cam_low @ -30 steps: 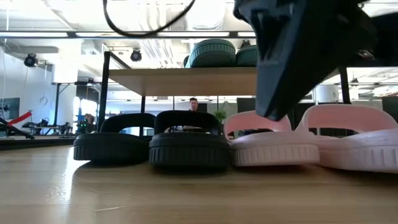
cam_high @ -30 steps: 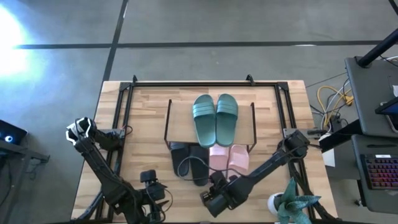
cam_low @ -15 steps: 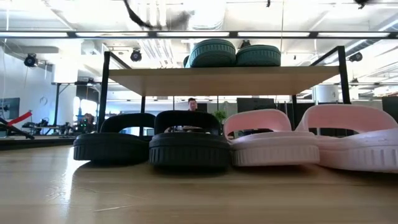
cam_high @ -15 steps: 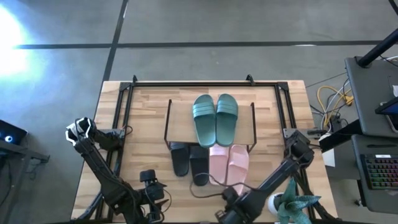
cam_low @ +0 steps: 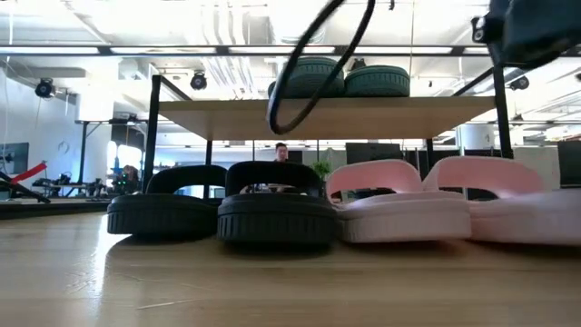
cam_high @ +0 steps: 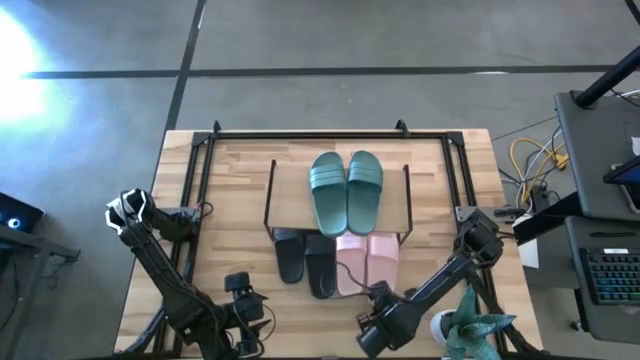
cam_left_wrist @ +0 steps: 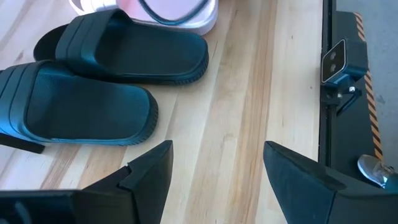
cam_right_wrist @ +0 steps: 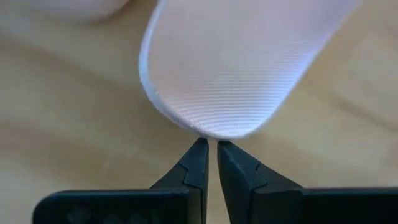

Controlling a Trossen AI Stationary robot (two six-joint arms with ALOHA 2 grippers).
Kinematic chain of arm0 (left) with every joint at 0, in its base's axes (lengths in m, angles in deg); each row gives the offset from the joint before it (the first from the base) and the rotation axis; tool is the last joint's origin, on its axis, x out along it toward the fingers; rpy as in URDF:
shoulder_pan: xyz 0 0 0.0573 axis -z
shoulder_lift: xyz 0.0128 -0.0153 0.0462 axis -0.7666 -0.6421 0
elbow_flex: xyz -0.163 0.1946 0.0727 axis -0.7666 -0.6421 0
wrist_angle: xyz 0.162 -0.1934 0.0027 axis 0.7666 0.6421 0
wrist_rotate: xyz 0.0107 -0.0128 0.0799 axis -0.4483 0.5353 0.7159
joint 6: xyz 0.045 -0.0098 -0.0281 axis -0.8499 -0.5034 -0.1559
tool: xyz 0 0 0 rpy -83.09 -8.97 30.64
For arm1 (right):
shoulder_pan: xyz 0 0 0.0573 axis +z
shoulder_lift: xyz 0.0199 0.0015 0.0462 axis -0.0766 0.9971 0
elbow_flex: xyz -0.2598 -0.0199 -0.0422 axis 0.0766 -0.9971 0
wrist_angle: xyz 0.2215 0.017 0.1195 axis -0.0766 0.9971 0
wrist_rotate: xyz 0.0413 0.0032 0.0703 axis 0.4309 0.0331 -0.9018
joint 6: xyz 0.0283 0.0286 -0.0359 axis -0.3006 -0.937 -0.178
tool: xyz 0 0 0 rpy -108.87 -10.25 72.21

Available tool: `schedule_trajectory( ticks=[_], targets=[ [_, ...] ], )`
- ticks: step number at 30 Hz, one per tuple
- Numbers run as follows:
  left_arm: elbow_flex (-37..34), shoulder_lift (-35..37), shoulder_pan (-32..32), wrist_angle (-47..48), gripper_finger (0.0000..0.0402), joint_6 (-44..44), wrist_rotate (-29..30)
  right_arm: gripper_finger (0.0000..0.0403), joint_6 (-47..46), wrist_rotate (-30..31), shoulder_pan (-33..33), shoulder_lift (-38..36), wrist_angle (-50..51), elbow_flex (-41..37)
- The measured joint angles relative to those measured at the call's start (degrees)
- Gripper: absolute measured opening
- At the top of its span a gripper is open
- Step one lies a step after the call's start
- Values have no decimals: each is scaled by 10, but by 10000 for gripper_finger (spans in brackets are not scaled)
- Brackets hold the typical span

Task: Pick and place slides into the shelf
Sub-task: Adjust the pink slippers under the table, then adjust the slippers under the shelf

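Bright, even overhead light with floor glare at the high view's left edge; the right wrist view is blurred.

Shelf point(cam_high: 274, 195) underside visible above black slides point(cam_high: 305, 262) (pink point(cam_high: 367, 258) too).

1. Your left arm waits folded at the table's near left corner, its tool point(cam_left_wrist: 214, 171) low over the boards with the fingers partly open.
2. Your right arm reaches in from the right side, elbow bent, forearm angled toward the near edge.
3. Your right tool point(cam_right_wrist: 210, 149) has its fingertips pinched nearly together, holding nothing.
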Motion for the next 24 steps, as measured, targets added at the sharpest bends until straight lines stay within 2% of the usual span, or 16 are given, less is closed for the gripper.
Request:
schedule_trajectory(
  ticks=[4,9,24],
  targets=[
    [0,0,0,0,235,0,0,28,-9,14,-4,-1,49,-1],
    [-1,0,0,0,235,0,0,28,-3,19,-4,-14,37,3],
    [-1,19,-5,-3,235,44,2,28,144,19,-5,-21,-218,11]
  ],
)
